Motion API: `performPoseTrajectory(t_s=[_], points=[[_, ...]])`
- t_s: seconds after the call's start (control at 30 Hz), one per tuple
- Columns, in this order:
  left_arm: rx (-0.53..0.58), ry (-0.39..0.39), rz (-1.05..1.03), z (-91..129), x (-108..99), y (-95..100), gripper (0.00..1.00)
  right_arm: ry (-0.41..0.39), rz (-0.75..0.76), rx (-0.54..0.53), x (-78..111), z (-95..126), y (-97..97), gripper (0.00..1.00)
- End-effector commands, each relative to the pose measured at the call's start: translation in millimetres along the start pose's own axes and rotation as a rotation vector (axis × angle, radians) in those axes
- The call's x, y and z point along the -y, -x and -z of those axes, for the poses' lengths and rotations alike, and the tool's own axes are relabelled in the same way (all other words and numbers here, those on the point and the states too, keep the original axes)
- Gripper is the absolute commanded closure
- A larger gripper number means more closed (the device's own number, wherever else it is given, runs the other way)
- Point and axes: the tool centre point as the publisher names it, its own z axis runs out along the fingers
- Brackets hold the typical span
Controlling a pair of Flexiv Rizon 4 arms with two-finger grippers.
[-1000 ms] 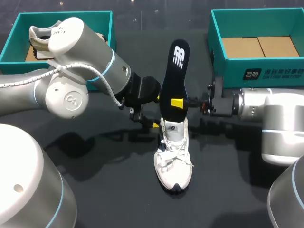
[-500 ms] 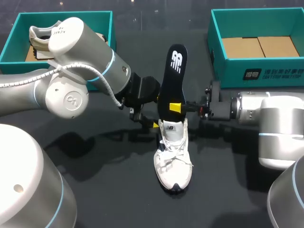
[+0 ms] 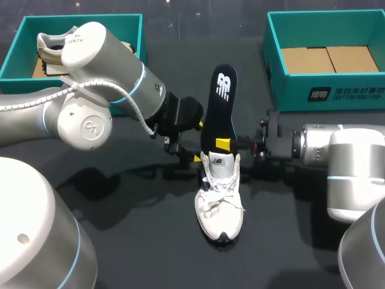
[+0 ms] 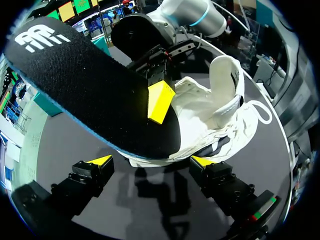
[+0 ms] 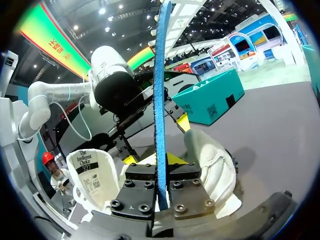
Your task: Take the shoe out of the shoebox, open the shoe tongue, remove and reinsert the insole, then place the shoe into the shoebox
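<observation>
A white shoe (image 3: 219, 201) stands on the black table, toe toward the near edge, with its tongue (image 5: 92, 175) folded open. A black insole (image 3: 219, 105) with a blue underside (image 5: 161, 90) stands nearly upright, its lower end at the shoe's opening. My right gripper (image 3: 224, 143) is shut on the insole near that lower end, seen edge-on between its fingers (image 5: 161, 165). My left gripper (image 3: 198, 142) is open just left of the shoe's heel. In the left wrist view its tips (image 4: 152, 161) stand wide apart, and the shoe (image 4: 220, 115) and insole (image 4: 90, 85) lie just ahead of them.
A teal shoebox (image 3: 18, 42) at the back left holds another shoe (image 3: 51, 45). A second teal shoebox (image 3: 274, 54) at the back right shows only its cardboard floor. Both arms crowd the table's middle.
My right gripper has lowered the insole, so its lower end now sits closer to the shoe's opening. The left arm and the shoe have not moved.
</observation>
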Motion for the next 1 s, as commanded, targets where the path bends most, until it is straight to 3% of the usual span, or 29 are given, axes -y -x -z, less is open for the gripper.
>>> performPoseTrajectory(t_s=[0.03, 0.3, 0.73, 1.0], points=[[0.000, 0.001, -0.001, 0, 0, -0.2, 0.00, -0.021, -0.015, 0.003, 5.9, 0, -1.2, 1.00], [0.000, 0.001, -0.001, 0, 0, -0.2, 0.00, -0.078, -0.062, 0.007, 19.1, 3, -3.3, 1.00], [0.000, 0.001, -0.001, 0, 0, -0.2, 0.00, -0.094, -0.116, -0.013, 45.5, 3, -4.1, 1.00], [0.000, 0.001, -0.001, 0, 0, -0.2, 0.00, -0.078, -0.101, -0.037, 40.3, 0, -7.3, 1.00]])
